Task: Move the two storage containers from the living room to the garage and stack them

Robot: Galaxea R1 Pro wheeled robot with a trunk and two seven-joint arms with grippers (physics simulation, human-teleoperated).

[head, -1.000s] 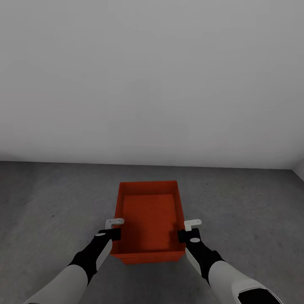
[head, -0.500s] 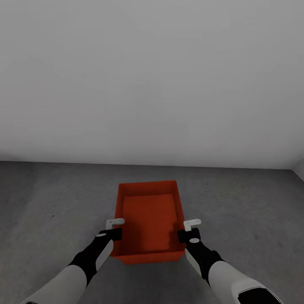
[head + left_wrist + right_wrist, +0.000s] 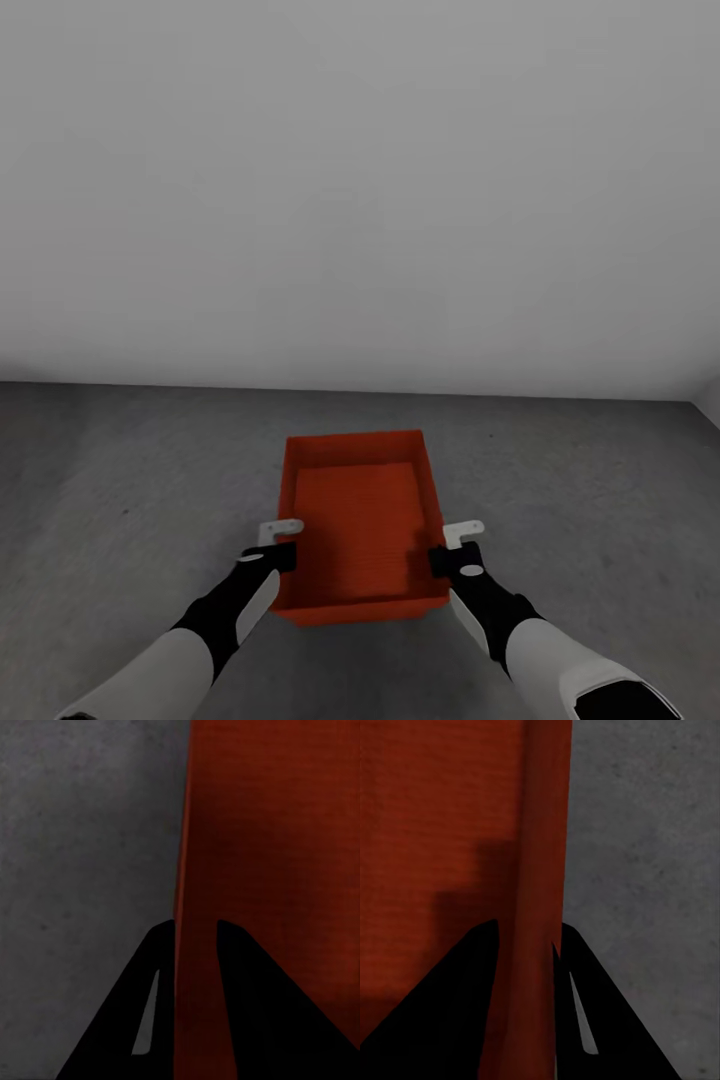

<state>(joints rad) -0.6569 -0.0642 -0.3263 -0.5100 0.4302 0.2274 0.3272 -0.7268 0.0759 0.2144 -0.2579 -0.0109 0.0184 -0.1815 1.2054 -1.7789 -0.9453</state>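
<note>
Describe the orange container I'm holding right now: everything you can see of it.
The storage container is a plain red-orange rectangular bin, open-topped and empty, with smooth straight walls and a faintly ribbed bottom. It sits level, long axis pointing away from the robot, above the floor. The left gripper pinches its left wall; the right gripper pinches its right wall.

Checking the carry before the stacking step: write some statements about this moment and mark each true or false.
1. The red-orange rectangular open-top container is empty. True.
2. The left gripper grips the container's near end wall. False: its jaws straddle a long side wall.
3. The right gripper has its jaws on either side of the opposite side wall. True.
4. A second container sits under it. False: only the dark grey concrete floor is visible beneath.
</note>
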